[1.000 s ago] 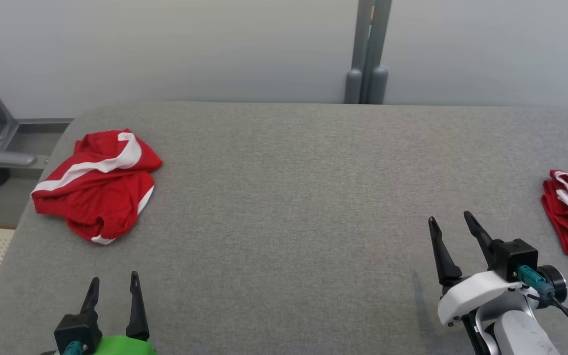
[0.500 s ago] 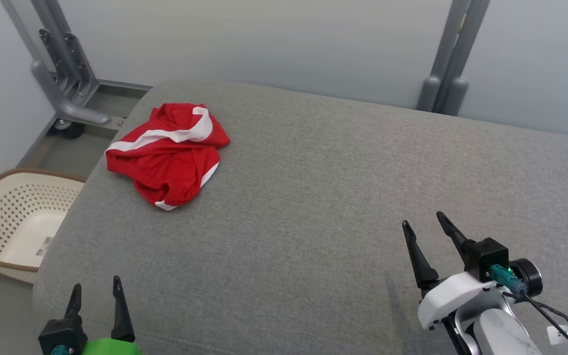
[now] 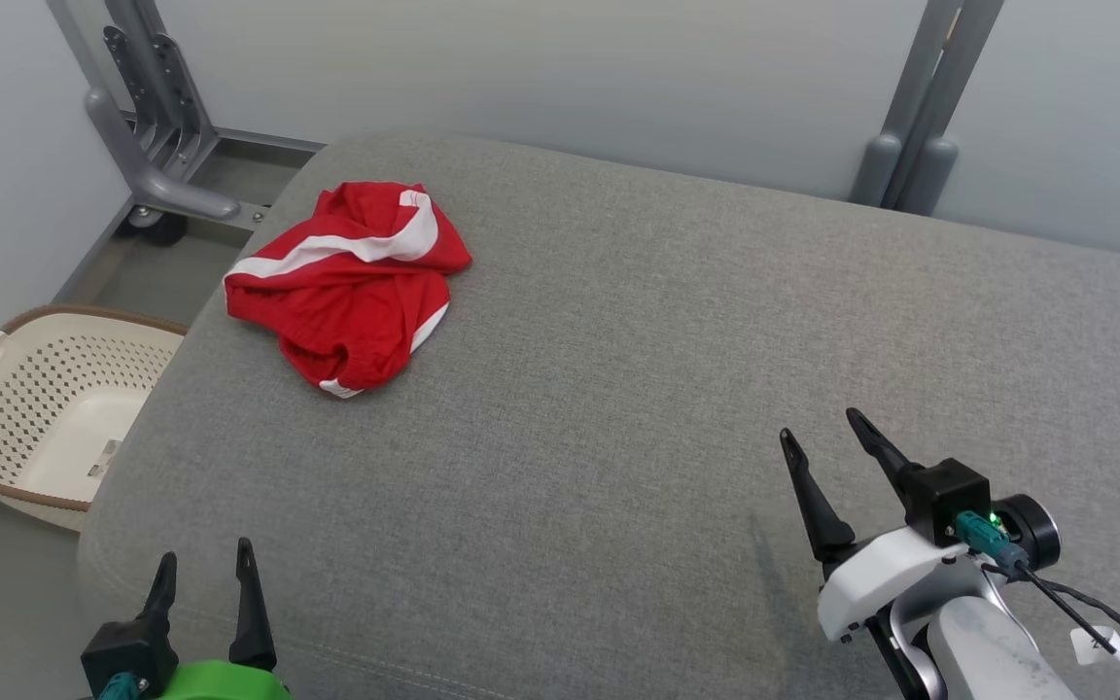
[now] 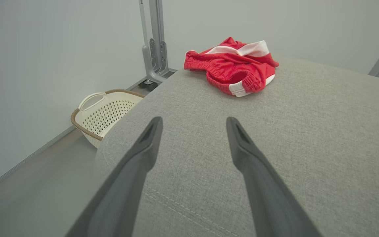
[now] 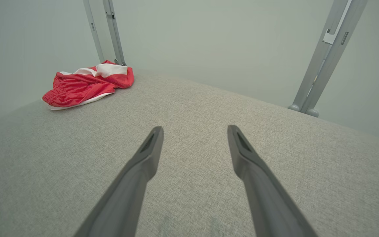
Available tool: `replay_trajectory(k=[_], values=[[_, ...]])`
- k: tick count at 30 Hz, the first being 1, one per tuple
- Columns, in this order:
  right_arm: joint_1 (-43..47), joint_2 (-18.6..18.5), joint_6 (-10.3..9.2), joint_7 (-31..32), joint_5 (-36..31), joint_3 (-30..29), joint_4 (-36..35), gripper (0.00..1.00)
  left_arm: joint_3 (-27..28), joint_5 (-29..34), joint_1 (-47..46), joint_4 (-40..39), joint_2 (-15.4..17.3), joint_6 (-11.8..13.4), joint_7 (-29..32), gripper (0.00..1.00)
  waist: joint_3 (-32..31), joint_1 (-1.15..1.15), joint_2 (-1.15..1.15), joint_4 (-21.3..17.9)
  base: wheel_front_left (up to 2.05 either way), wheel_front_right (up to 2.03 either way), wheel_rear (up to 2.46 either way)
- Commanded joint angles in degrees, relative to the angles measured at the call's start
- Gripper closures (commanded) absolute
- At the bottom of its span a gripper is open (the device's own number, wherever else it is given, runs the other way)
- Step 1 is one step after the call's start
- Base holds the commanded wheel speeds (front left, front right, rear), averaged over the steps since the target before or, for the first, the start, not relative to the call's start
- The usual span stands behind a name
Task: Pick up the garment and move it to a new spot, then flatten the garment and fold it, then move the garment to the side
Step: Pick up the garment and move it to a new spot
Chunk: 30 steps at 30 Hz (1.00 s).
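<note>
Head view has swung left, so we now face the red garment (image 3: 346,282) on the counter (image 3: 618,389); left pincer (image 3: 207,549) and right pincer (image 3: 820,423) both stand apart, empty.

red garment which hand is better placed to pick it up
Left, probably. The red garment lies crumpled on the left side of the table, ahead of the open left hand; the right hand sits across it.

A: We see bright, even, soft light; one faint shadow (image 3: 762,549) just left of the right gripper (image 3: 819,424).
B: Agreed. Our wrist views run hazier; posts (image 5: 324,56) lean, fingers (image 5: 137,184) blur toward the lens.
</note>
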Motion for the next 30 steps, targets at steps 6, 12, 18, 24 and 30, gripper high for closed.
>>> replay_trajectory(k=[6,12,18,24,30], values=[[-2.13,-2.0,-0.09,-0.15,0.44,0.68,-1.09,0.0,-0.5,-0.84,-5.64,3.11,0.23,-2.4,0.04,0.0,3.94,0.0,0.0,-3.02,0.0,0.0,0.0],[-4.61,-4.4,-0.09,-0.15,0.64,1.87,-2.21,0.0,-0.79,-0.93,-15.12,9.31,2.32,-4.23,0.05,0.0,8.8,0.0,0.0,-6.1,0.0,0.0,0.0],[-7.05,-6.35,-0.09,-0.15,1.21,2.5,-3.3,0.0,-2.38,-2.42,-26.77,17.53,6.73,-5.15,0.05,0.0,13.89,0.0,0.0,-9.56,0.0,0.0,0.0],[-8.43,-7.34,-0.09,-0.15,1.87,2.41,-3.71,0.0,-6.48,-7.49,-35.28,24.71,10.58,-5.27,0.29,0.0,17.46,0.0,0.0,-12.8,0.0,0.0,0.0],[-8.92,-7.11,-0.09,-0.15,2.32,2.36,-3.93,0.0,-12.03,-15.73,-38.74,29.65,13.56,-5.27,2.92,0.0,19.33,0.0,0.0,-15.4,0.0,0.0,0.0]])
